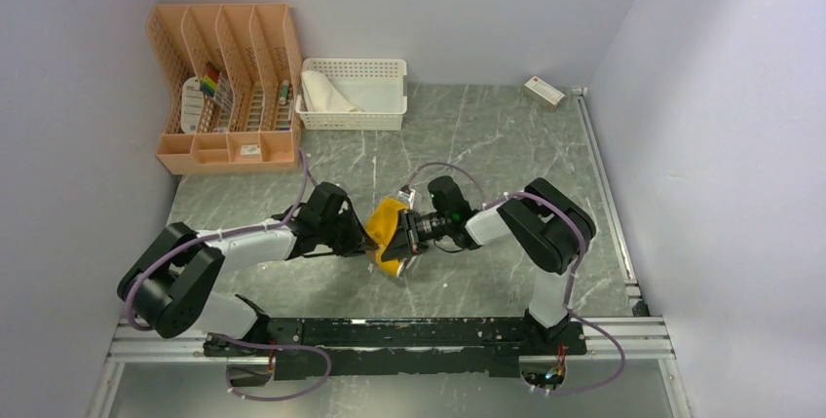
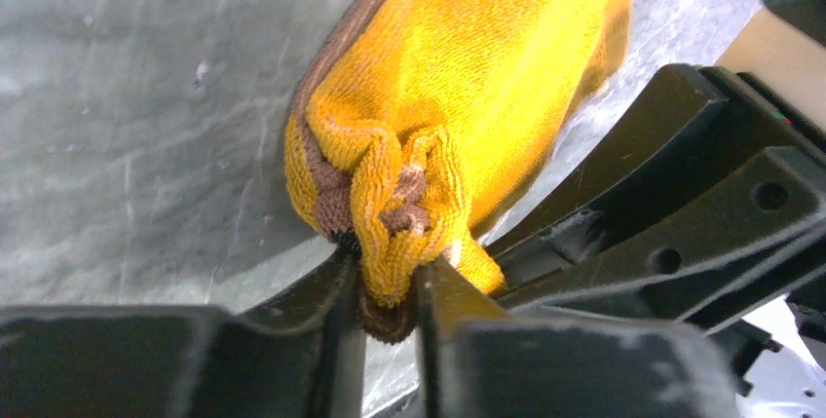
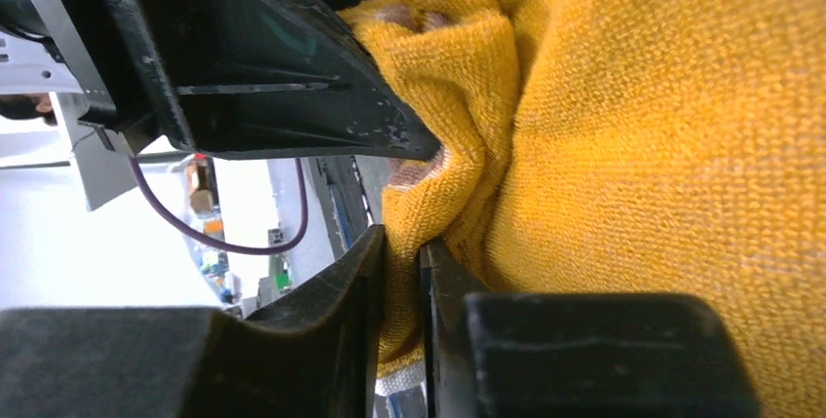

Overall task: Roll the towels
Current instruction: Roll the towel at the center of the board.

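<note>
File rack (image 1: pixel 226 87): is standing at the far left corner of the table (image 1: pixel 506 155), holding a few items too small to name.
Basket (image 1: pixel 356 67): is sitting just right of the file rack, along the far edge.
White towel (image 1: pixel 326 95): is lying bundled in the left part of the basket, well apart from both arms.
Left gripper (image 1: pixel 368 235): is reaching in from the left, low over the middle of the table. In the wrist view its fingers (image 2: pixel 336 325) are pinching the bunched end of the yellow towel, with brown-edged folds squeezed between them.
Yellow towel (image 1: pixel 390 228): is sitting as a loose bundle between the two grippers, mid-table and nearer the near edge than the far one. A brown border is running along one side. Whether it is resting on the table or lifted, I cannot tell.
Right gripper (image 1: pixel 411 233): is reaching in from the right, facing the left gripper. Its fingers (image 3: pixel 356 325) are standing almost together, pinching a thin fold of the yellow towel.
Small box (image 1: pixel 544 93): is lying at the far right corner.
</note>
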Action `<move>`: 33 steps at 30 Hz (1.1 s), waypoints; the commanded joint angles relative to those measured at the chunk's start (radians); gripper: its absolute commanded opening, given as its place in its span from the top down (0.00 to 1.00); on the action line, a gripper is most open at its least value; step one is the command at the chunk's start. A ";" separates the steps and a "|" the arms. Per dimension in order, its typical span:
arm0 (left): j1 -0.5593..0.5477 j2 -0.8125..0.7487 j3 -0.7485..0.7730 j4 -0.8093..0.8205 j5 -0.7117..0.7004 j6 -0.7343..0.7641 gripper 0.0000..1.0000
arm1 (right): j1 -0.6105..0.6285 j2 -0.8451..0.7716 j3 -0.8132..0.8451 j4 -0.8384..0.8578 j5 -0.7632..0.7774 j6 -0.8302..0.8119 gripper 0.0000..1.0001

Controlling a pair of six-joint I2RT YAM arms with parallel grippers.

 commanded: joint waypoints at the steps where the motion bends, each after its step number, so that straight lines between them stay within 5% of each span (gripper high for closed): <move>1: -0.011 0.048 -0.020 0.061 -0.104 -0.011 0.86 | 0.004 -0.081 0.076 -0.257 0.031 -0.180 0.76; 7: -0.012 0.057 0.019 0.011 -0.104 0.018 0.93 | 0.059 -0.290 0.264 -0.803 0.538 -0.524 0.56; 15: -0.012 0.113 0.096 -0.075 -0.073 0.062 0.93 | 0.405 -0.400 0.389 -1.009 1.111 -0.759 0.52; 20: -0.010 0.138 0.085 -0.048 -0.036 0.048 0.93 | 0.538 -0.361 0.343 -0.995 1.235 -0.809 0.51; 33: -0.007 0.188 0.061 0.019 0.044 0.035 0.93 | 0.658 -0.178 0.300 -0.959 1.440 -0.846 0.48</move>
